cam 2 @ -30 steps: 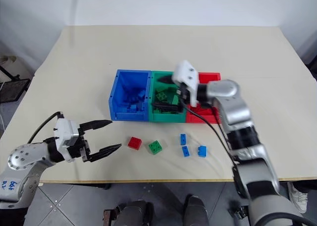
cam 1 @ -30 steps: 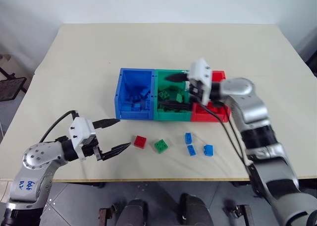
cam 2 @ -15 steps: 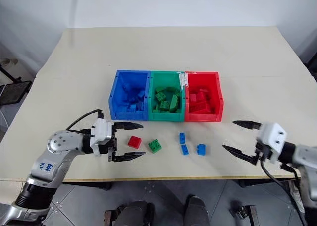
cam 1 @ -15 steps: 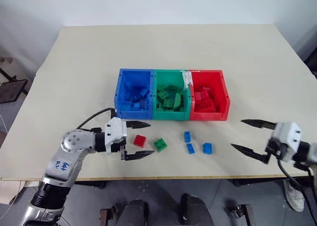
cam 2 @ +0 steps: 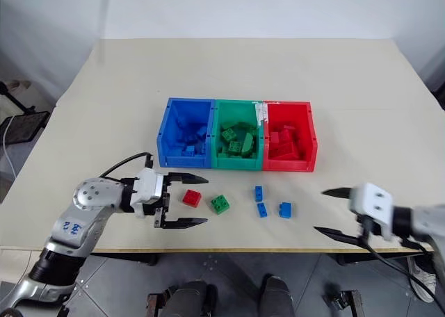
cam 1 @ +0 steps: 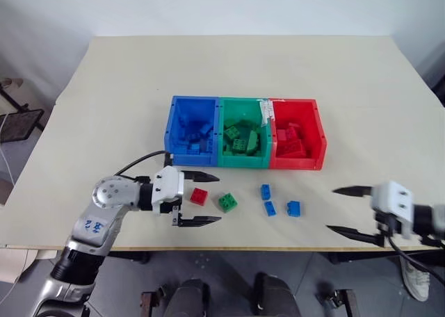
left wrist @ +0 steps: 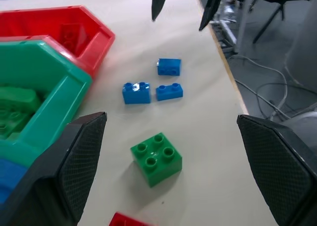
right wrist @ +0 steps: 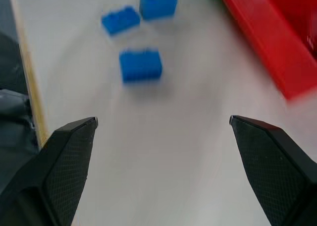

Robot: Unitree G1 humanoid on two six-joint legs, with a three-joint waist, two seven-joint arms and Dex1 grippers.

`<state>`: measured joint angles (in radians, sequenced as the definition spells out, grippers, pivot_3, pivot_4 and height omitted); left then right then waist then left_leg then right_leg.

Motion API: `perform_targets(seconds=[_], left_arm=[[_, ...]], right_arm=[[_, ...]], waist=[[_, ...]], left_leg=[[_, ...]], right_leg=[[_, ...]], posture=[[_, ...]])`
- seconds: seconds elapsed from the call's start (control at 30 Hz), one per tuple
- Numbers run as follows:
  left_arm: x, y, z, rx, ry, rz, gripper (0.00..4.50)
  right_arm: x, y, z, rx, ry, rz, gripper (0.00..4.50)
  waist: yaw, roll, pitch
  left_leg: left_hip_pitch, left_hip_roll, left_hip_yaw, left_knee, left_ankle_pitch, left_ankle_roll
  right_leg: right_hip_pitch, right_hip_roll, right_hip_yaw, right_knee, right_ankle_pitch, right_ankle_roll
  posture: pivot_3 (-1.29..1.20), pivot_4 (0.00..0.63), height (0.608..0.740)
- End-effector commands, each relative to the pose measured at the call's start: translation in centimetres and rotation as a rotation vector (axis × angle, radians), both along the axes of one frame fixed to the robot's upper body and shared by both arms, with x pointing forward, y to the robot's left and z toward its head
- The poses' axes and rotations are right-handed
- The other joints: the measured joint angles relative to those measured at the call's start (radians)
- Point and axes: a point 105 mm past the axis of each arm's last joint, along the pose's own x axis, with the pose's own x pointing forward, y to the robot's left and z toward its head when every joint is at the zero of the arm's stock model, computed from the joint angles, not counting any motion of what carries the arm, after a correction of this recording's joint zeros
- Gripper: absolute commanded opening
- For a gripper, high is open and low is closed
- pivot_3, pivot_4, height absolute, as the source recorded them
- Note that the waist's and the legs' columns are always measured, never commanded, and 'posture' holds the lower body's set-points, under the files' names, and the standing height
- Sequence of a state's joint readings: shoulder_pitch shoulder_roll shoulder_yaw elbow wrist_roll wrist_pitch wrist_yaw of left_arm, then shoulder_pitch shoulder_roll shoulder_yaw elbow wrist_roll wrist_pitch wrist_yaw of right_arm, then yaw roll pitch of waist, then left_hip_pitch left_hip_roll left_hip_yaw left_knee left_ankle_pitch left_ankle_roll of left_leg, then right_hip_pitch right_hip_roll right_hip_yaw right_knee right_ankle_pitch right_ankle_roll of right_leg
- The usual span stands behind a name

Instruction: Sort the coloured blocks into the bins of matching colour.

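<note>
The three joined bins stand mid-table: blue [cam 1: 186, 157], green [cam 1: 243, 161], red [cam 1: 296, 163], each holding several blocks. Loose in front lie a red block [cam 1: 199, 196], a green block [cam 1: 227, 202] and three blue blocks [cam 1: 265, 190], [cam 1: 270, 208], [cam 1: 293, 208]. My left gripper [cam 1: 218, 199] is open and lies level, its fingers straddling the red block without touching it; the green block [left wrist: 156, 158] sits just past the tips. My right gripper [cam 1: 331, 209] is open near the table's front right edge, right of the blue blocks [right wrist: 140, 65], holding nothing.
The beige table [cam 1: 229, 67] has wide bare room behind and beside the bins. Its front edge [cam 1: 278, 248] runs close under both grippers. A cable trails from the left wrist across the table.
My right gripper left the air above the green and red bins and dropped back to the front right edge. The left gripper slid right until its fingers flank the red block.
</note>
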<state>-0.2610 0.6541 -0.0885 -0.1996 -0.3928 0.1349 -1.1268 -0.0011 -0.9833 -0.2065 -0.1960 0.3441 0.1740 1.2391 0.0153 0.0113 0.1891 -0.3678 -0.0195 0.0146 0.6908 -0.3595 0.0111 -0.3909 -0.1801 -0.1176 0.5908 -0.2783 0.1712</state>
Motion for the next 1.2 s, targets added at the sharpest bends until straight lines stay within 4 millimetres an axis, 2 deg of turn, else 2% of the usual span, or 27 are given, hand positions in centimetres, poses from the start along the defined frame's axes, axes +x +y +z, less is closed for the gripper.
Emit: perform_targets(seconds=[0.03, 0.13, 0.27, 0.4, 0.43, 0.47, 0.53, 0.6, 0.73, 0.87, 0.93, 1.0, 1.2], left_arm=[[-1.2, 0.6, 0.8, -0.007, -0.021, -0.001, 4.50], [-1.8, 0.4, 0.9, -0.004, -0.029, 0.000, 4.50], [-1.9, 0.5, 1.0, -0.007, -0.035, 0.029, 4.50], [-1.8, 0.7, 1.1, -0.007, -0.043, 0.054, 4.50], [-1.8, 0.8, 1.1, -0.009, -0.045, 0.060, 4.50], [-1.8, 0.9, 1.1, -0.009, -0.047, 0.063, 4.50], [-1.6, 1.0, 1.2, -0.017, -0.058, 0.082, 4.50], [-1.4, 1.1, 1.3, -0.028, -0.054, 0.105, 4.50], [-1.0, 3.2, 1.1, -0.040, -0.041, 0.243, 4.50], [-0.8, 5.8, 0.6, -0.053, -0.045, 0.389, 4.50], [-1.5, 7.5, -0.1, -0.050, -0.043, 0.476, 4.50], [-1.9, 8.2, -0.4, -0.052, -0.044, 0.519, 4.50], [-2.4, 7.9, -0.5, -0.077, -0.055, 0.558, 4.50]], right_arm=[[1.5, 1.3, -1.7, -0.059, 0.065, 0.019, 4.46], [2.1, 1.9, -2.7, -0.093, 0.100, 0.048, 4.46], [2.6, 2.7, -3.4, -0.097, 0.115, 0.061, 3.19], [2.5, 2.6, -3.4, -0.112, 0.126, 0.083, 1.81], [2.5, 2.5, -3.3, -0.115, 0.119, 0.089, 1.53], [2.6, 2.5, -3.1, -0.117, 0.110, 0.097, 1.44], [3.3, 2.9, -2.0, -0.078, 0.064, 0.094, 1.45], [3.8, 4.7, -0.1, 0.016, 0.025, 0.130, 1.45], [5.2, 10.6, 5.5, 0.228, -0.062, 0.212, 1.45], [7.6, 14.9, 8.3, 0.329, -0.073, 0.176, 1.45], [9.8, 18.4, 10.0, 0.376, -0.115, 0.167, 1.45], [11.5, 20.4, 10.5, 0.359, -0.144, 0.140, 1.45], [13.4, 24.2, 10.5, 0.360, -0.155, 0.165, 1.45]], waist=[[0.000, 0.000, 0.000], [0.018, 0.000, 0.000], [0.020, -0.001, 0.000], [0.010, -0.001, 0.000], [0.010, -0.001, 0.000], [0.010, -0.001, 0.000], [0.010, -0.001, 0.000], [0.008, -0.001, 0.000], [-0.014, 0.000, 0.000], [-0.019, 0.000, 0.000], [-0.027, 0.000, 0.000], [-0.039, 0.000, 0.000], [-0.036, -0.001, -0.001]], left_leg=[[0.000, 0.000, -0.001, 0.000, 0.000, 0.000], [-0.003, -0.001, -0.004, 0.003, -0.001, 0.000], [-0.003, -0.001, -0.005, 0.007, -0.003, 0.002], [0.000, -0.001, -0.005, 0.007, -0.003, 0.002], [0.000, -0.001, -0.005, 0.007, -0.003, 0.002], [0.000, -0.001, -0.005, 0.007, -0.003, 0.002], [-0.001, -0.001, -0.005, 0.007, -0.003, 0.002], [-0.001, -0.001, -0.005, 0.007, -0.003, 0.002], [-0.001, 0.001, -0.005, 0.006, -0.003, 0.001], [-0.002, 0.002, -0.007, 0.005, -0.004, -0.001], [-0.002, 0.002, -0.007, 0.005, -0.004, -0.001], [-0.002, 0.002, -0.007, 0.004, -0.004, -0.001], [-0.003, -0.001, -0.010, 0.005, -0.004, 0.000]], right_leg=[[0.000, 0.000, -0.001, 0.001, 0.000, 0.000], [0.000, -0.001, -0.003, 0.000, 0.000, 0.000], [0.003, -0.001, -0.003, 0.000, 0.001, 0.001], [0.006, -0.001, -0.004, -0.001, 0.001, 0.001], [0.006, -0.001, -0.004, -0.001, 0.001, 0.001], [0.006, -0.001, -0.004, -0.001, 0.001, 0.001], [0.006, -0.001, -0.004, -0.001, 0.001, 0.001], [0.006, -0.001, -0.004, -0.001, 0.001, 0.001], [0.004, 0.001, -0.003, 0.000, 0.000, 0.001], [-0.001, 0.002, -0.003, 0.003, 0.001, 0.000], [-0.001, 0.001, -0.003, 0.003, 0.001, 0.000], [-0.002, 0.001, -0.002, 0.003, 0.001, 0.000], [-0.001, 0.000, -0.003, 0.007, 0.001, 0.000]], posture=[[0.00, 0.150, 0.740], [0.00, 0.150, 0.740], [0.00, 0.150, 0.740], [0.00, 0.150, 0.740], [0.00, 0.150, 0.740], [0.00, 0.150, 0.740], [0.00, 0.150, 0.740], [0.00, 0.150, 0.740], [0.00, 0.150, 0.740], [0.00, 0.150, 0.740], [0.00, 0.150, 0.740], [0.00, 0.150, 0.740], [0.00, 0.150, 0.740]])
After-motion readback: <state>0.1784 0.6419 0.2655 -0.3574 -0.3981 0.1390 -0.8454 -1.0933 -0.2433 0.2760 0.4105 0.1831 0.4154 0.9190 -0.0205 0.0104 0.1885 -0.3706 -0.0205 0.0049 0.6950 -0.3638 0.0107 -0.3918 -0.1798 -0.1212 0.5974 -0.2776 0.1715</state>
